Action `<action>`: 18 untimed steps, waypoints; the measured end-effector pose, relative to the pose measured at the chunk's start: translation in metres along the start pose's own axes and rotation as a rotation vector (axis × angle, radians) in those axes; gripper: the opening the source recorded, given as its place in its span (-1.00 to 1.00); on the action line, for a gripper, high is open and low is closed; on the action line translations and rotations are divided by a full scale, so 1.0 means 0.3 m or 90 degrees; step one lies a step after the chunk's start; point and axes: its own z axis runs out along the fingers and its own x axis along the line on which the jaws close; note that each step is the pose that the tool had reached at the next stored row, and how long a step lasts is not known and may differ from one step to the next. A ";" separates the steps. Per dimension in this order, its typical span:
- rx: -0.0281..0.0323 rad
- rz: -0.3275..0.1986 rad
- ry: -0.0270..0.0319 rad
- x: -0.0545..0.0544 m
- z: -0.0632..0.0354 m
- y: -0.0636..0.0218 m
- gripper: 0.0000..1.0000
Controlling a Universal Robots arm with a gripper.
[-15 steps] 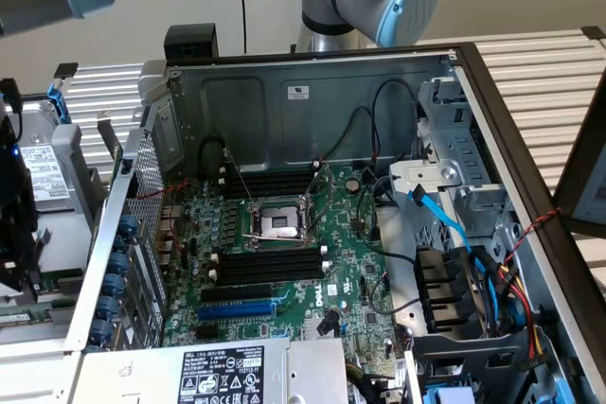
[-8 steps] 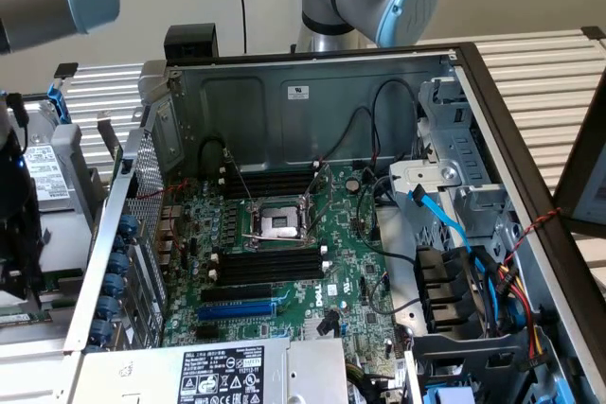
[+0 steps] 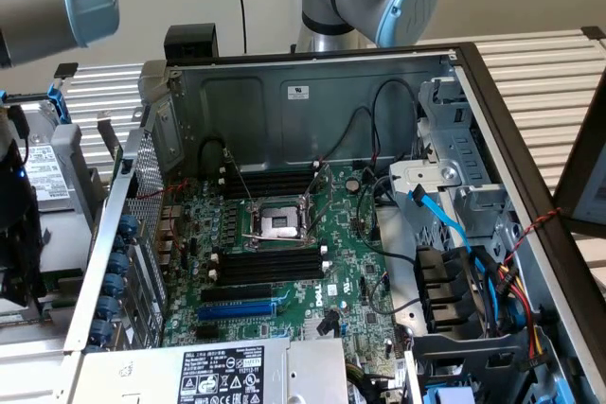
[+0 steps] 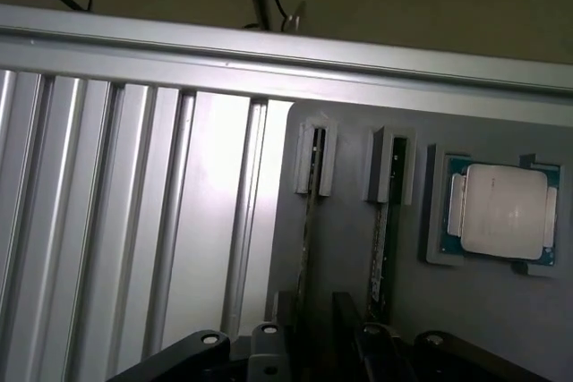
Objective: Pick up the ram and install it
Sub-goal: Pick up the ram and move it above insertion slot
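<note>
Ram (image 4: 307, 230) stands edgewise, long axis toward fingers (image 4: 267, 346).

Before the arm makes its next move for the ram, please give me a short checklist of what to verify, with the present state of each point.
1. The gripper is open: ok.
2. Both sticks stand on edge in the gray tray, the ram stick nearer the processor and the other ram stick: ok.
3. The gripper is lined up on one stick: cannot tell.
4. The black memory slots on the motherboard are free: ok.
5. The slot latches are open: cannot tell.
</note>
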 end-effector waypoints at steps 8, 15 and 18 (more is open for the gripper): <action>0.0002 0.015 -0.0032 0.006 0.000 0.001 -0.36; 0.0001 0.024 -0.0040 0.010 0.000 0.000 -0.36; 0.0001 0.024 -0.0040 0.010 0.000 0.000 -0.36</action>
